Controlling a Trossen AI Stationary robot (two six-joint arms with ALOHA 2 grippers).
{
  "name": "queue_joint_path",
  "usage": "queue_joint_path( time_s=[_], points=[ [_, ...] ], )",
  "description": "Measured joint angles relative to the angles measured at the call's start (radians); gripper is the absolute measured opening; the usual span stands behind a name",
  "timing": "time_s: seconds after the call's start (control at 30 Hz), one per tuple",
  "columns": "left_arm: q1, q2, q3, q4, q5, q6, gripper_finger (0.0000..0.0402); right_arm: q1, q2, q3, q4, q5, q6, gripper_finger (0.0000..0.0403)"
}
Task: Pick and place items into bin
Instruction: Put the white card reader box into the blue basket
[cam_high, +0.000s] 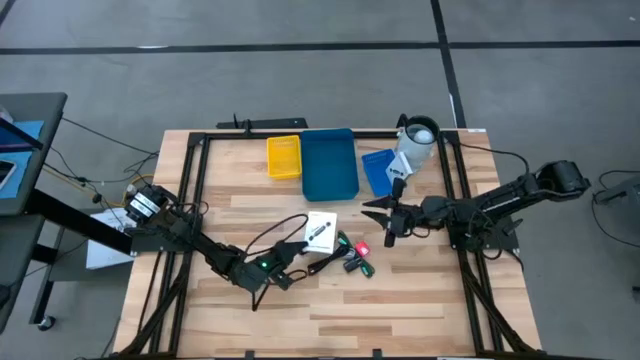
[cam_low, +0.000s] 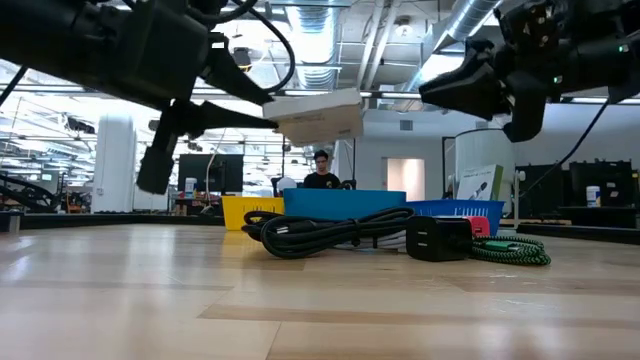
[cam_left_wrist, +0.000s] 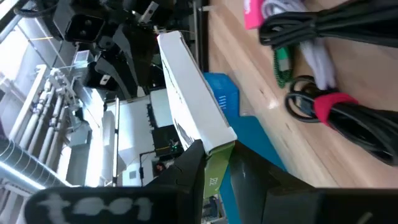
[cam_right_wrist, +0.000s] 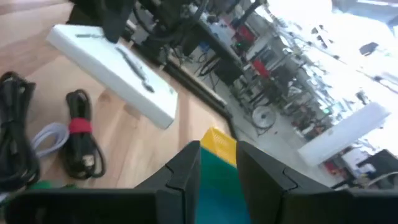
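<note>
The left claw (cam_high: 296, 246) is clamped shut on a flat white card package (cam_high: 319, 231), holding it clear above the wooden table (cam_high: 420, 300); the low view shows the lifted box (cam_low: 318, 114) edge-on, a gap the high view hides. The right claw (cam_high: 381, 216) hovers nearby, slightly parted and holding nothing. Coiled black cables (cam_low: 320, 232) and small black pieces with green and red parts (cam_high: 355, 258) lie beneath. Behind stand a yellow bin (cam_high: 284, 157), a larger blue bin (cam_high: 329, 163) and a small blue basket (cam_high: 377, 170), all rectangular plastic.
</note>
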Motion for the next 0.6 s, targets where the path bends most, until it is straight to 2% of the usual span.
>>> queue_joint_path(
  time_s=[0.33, 0.6],
  points=[
    [0.02, 0.0, 0.0, 0.061, 0.01, 0.009, 0.0048, 0.103, 0.08, 0.068, -0.07, 0.221, -0.082, 0.0099],
    [0.066, -0.001, 0.001, 0.134, 0.054, 0.019, 0.0048, 0.135, 0.198, 0.158, -0.082, 0.279, -0.083, 0.0099]
  ],
)
